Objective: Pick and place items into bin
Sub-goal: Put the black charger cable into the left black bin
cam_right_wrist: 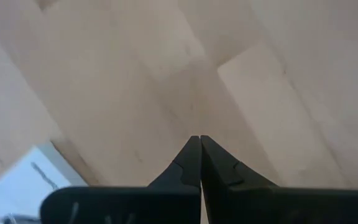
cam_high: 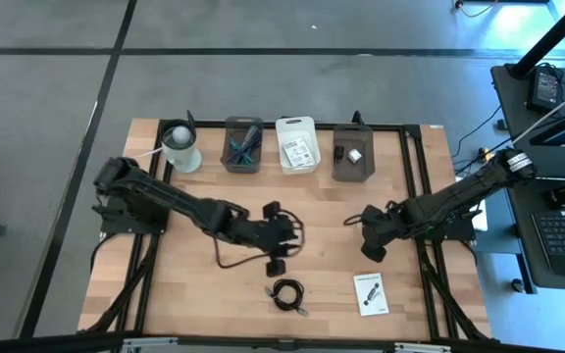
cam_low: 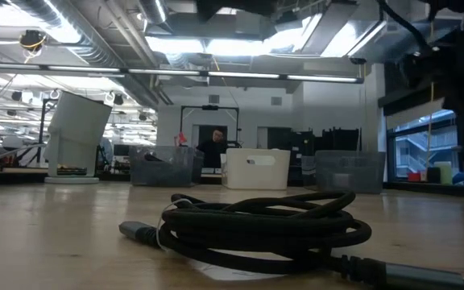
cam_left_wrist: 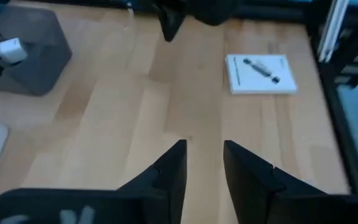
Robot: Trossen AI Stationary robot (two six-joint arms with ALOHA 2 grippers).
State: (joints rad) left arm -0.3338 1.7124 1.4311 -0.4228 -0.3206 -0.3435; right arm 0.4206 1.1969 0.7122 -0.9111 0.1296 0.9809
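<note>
Landmark: the coiled black cable (cam_high: 286, 293), which lies flat on the light wooden counter (cam_high: 194, 284) near its front edge.

Left hand (cam_high: 284, 238): positioned above the counter just behind the cable. Its two dark fingers (cam_left_wrist: 169, 171) are spread with a narrow gap and pinch nothing.

Right hand (cam_high: 353, 222): positioned behind and to the right of the cable, above bare wood. Its fingers (cam_right_wrist: 191, 158) are pressed together with nothing between them.

White printed card (cam_high: 369, 292): lies flat on the counter to the right of the cable, well apart from it.

Bins: well behind the cable, at the far edge of the counter, stand a grey plastic bin holding teal stick-like tools (cam_high: 243, 145), a white plastic bin holding a printed card (cam_high: 297, 143) and a grey plastic bin holding a small whitish piece (cam_high: 352, 153).
</note>
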